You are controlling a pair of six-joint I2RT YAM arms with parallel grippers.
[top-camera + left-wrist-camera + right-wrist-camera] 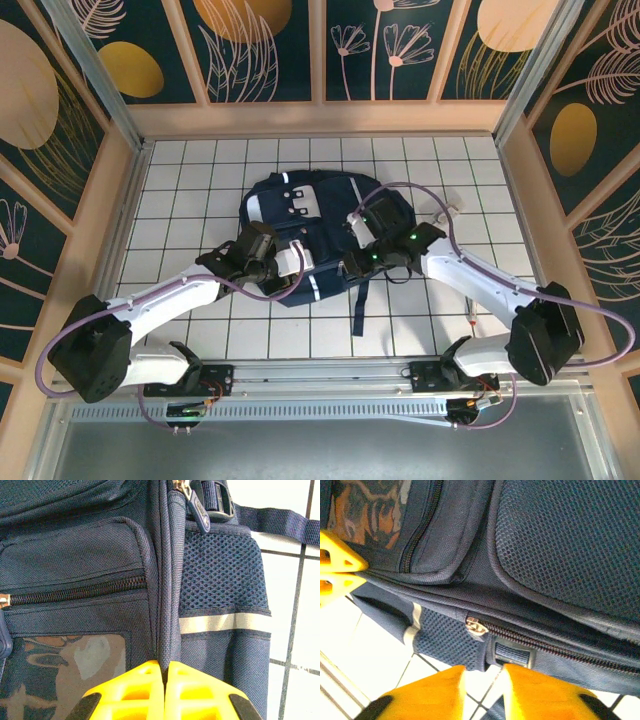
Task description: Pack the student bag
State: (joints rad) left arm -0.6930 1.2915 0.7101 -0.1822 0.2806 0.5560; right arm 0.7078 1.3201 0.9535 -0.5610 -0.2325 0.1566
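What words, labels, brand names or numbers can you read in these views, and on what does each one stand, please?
No text can be read in any view.
Zipper pull on the student bag: possibly embossed marks, too blurred to read.
White patches near the bag's top: too small to tell whether they carry print.
Clear window pocket: only reflections, no writing.
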